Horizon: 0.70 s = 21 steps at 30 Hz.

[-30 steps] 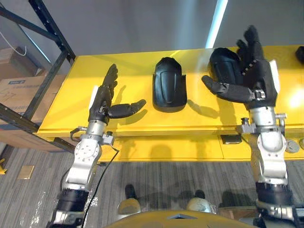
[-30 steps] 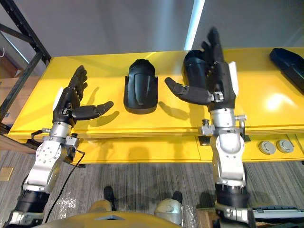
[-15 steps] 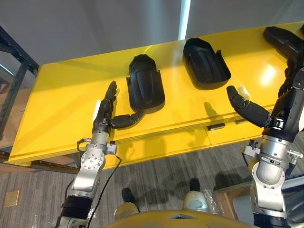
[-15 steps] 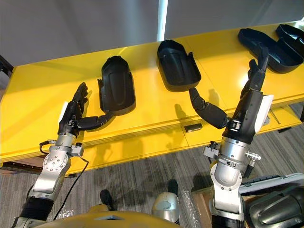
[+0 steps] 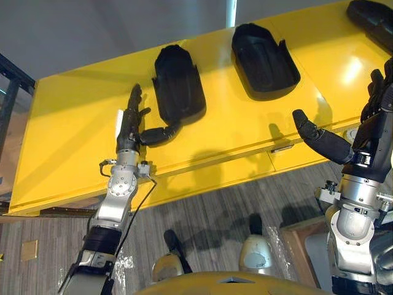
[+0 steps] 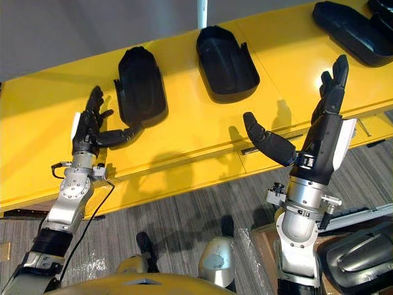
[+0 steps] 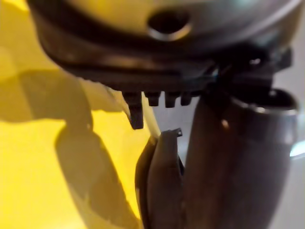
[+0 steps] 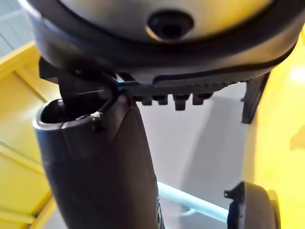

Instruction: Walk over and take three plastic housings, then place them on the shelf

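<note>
Here, a long yellow table (image 5: 73,141) with a glossy top stands against a plain grey wall (image 5: 92,24), and a grey wood-patterned floor (image 5: 202,209) lies before its front edge. Off the table's left end a piece of the dark shelf frame (image 5: 15,69) shows. A pale light strip (image 5: 231,11) runs up the wall behind the table's middle.

The left hand (image 5: 128,132) lies over the left part of the table, its fingers straight and released and its thumb stretched sideways. The thumb tip reaches the near end of the first housing (image 5: 178,86); I cannot tell if it really touches. This black housing lies on the table's back half. To its right, also on the back half, the second housing (image 5: 264,58) lies with its hollow side up. A thin handle slot (image 5: 282,148) sits in the table's front face. The right hand (image 6: 320,138) is raised before the table's front edge, fingers straight up, thumb spread, grasping nothing. The third housing (image 6: 344,27) lies at the table's right back corner.

The whole picture has shifted since one second ago, so the camera has moved. Then the right hand was over the second housing; now it is well apart from it. The left thumb, apart from the first housing then, is now at its end.
</note>
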Motion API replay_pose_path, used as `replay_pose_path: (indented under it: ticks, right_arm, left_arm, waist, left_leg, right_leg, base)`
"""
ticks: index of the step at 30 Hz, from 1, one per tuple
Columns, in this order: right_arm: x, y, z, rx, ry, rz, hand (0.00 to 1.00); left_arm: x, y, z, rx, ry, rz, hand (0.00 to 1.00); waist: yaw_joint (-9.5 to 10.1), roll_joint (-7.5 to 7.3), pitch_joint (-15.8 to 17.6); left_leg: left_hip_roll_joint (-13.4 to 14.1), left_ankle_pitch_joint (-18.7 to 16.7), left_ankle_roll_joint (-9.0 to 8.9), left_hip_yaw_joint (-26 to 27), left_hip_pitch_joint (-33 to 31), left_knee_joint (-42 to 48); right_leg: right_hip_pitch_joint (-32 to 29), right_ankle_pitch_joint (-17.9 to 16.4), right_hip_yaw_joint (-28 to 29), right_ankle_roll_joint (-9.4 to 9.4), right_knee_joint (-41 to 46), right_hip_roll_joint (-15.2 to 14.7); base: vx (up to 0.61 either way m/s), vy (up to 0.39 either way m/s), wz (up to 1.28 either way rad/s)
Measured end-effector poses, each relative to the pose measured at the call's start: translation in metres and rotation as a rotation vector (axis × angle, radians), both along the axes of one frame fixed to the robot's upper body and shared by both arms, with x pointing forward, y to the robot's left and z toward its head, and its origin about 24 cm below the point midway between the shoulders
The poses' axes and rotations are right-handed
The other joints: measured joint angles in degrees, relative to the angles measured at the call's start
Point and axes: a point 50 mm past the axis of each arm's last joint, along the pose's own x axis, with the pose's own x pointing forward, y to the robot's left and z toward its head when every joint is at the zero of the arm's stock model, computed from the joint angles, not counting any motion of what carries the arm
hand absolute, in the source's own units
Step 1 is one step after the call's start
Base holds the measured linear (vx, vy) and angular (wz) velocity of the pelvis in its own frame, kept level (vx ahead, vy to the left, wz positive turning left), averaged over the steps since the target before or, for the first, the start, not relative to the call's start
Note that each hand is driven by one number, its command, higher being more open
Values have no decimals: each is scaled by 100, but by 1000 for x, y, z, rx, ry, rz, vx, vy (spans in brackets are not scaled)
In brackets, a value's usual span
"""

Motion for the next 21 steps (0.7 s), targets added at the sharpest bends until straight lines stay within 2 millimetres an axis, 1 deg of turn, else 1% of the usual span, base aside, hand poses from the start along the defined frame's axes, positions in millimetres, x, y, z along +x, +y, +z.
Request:
replay_pose_path:
  ticks: [3,6,9,15,16,19,21]
  right_arm:
    - [2,1,3,15,-17,13,100]
    - [5,4,6,22,-36,28,100]
    - [6,5,6,22,-39,34,100]
    - [6,5,7,22,-40,34,100]
    - [6,5,7,22,-40,34,100]
    - [5,6,7,28,-45,36,100]
    - [2,9,9,13,-46,61,100]
  left_arm:
    - [9,4,10,16,-41,64,100]
    - [13,7,18,3,-74,104,100]
    - [16,8,26,-5,-107,119,100]
    - [17,9,30,-23,-124,97,100]
    - [15,10,30,-38,-123,88,100]
    - [-4,8,24,-84,-116,17,100]
    - [-23,-8,16,-116,-89,-107,100]
  waist:
    - [-16,-5,118]
    - [-67,-24,211]
    - [-71,-38,334]
    - [-60,-40,383]
    - [-58,-40,383]
    - [-37,-40,383]
    - [36,-40,381]
  left_leg:
    - [-3,4,5,16,-36,5]
    - [-3,5,6,15,-93,6]
    - [-3,24,15,14,-99,9]
    - [-3,20,14,-6,-99,9]
    - [-3,20,14,-9,-98,9]
    - [-3,14,10,-45,-75,9]
    - [-4,-9,4,-84,38,7]
  right_leg:
    - [-56,1,23,-1,21,0]
    - [-111,-9,28,-14,45,0]
    - [-150,-17,37,-29,96,0]
    - [-142,-21,26,-40,104,1]
    - [-138,-26,24,-35,105,1]
    - [-87,-47,-7,-14,105,0]
    - [73,-80,-49,3,95,-7]
  base:
    - [5,-2,-2]
    - [0,0,0]
    - [0,0,0]
    - [0,0,0]
    - [0,0,0]
    - [11,-5,5]
    - [22,-3,11]
